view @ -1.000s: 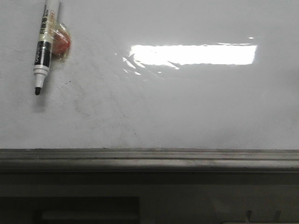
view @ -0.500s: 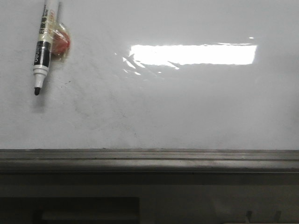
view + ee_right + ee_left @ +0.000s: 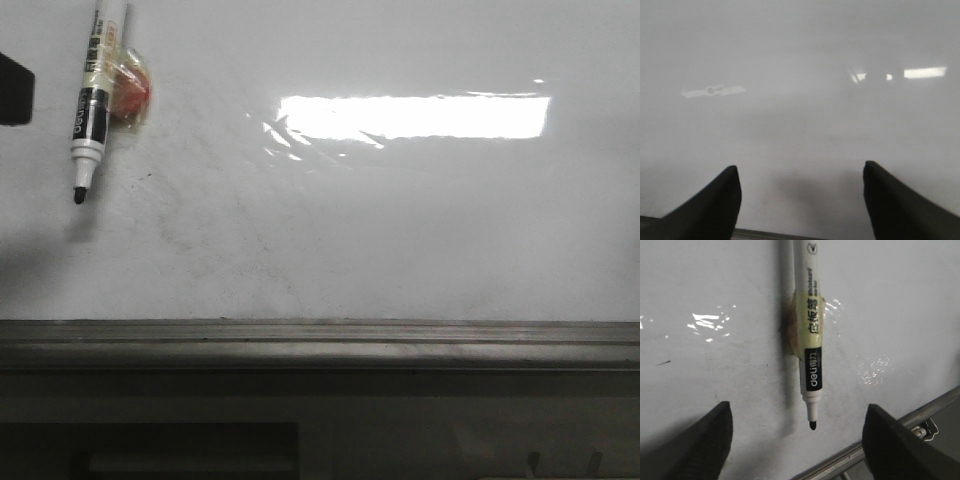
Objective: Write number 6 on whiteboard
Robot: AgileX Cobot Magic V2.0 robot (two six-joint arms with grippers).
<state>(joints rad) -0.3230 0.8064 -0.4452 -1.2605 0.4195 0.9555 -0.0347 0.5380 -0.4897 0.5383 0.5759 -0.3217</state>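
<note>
Whiteboard: the whiteboard is filling the front view above its grey metal ledge, carrying only faint grey smudges and a bright glare; no number 6 is showing on it yet.

Left arm: a dark shape is now edging in at the board's left border, just beside the marker; a second ago that border was bare. I judge this to be the left arm arriving.

Left gripper: the left gripper is holding its fingers wide apart, empty, straddling the marker's tip without touching it.

Right gripper: the right gripper is also spread and empty, facing blank board well apart from the marker.

Marker: the Deli whiteboard marker is hanging uncapped, tip down, on a reddish holder near the board's upper left corner, unmoved.

Meaning: the reach for the marker is probably beginning; writing is not yet started.
</note>
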